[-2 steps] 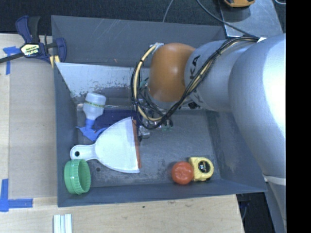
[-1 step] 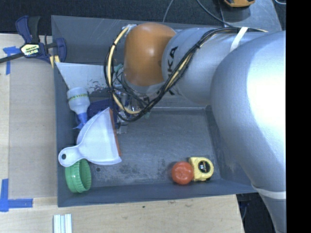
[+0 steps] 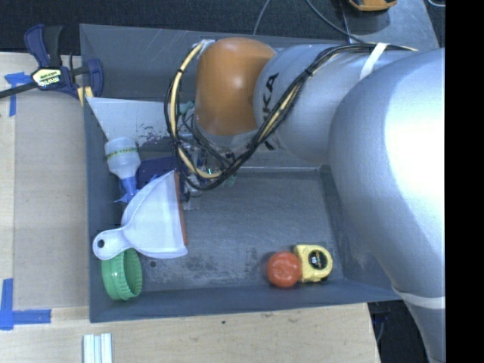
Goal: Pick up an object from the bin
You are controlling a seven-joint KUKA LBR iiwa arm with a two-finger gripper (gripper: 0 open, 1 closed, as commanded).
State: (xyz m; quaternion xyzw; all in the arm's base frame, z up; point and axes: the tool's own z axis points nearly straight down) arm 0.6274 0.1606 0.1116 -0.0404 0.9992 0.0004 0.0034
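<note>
My gripper (image 3: 195,175) is low at the left middle of the bin, mostly hidden under the arm's orange cover. Right beside it on the left lies a white plastic dustpan (image 3: 156,219), wide mouth towards the gripper, handle loop pointing to the bin's left wall. A thin reddish-brown strip (image 3: 181,212) runs along the dustpan's right edge, just below the gripper. A dark blue thing (image 3: 153,169) sits between the dustpan and the gripper, partly covered. A white bottle with a blue end (image 3: 122,159) lies a little further left.
A green ring-shaped lid (image 3: 122,275) leans in the front left corner. An orange ball (image 3: 283,270) and a yellow tape measure (image 3: 314,262) touch each other at the front wall. A white sheet (image 3: 130,116) lies at the back left. The arm covers the bin's right side.
</note>
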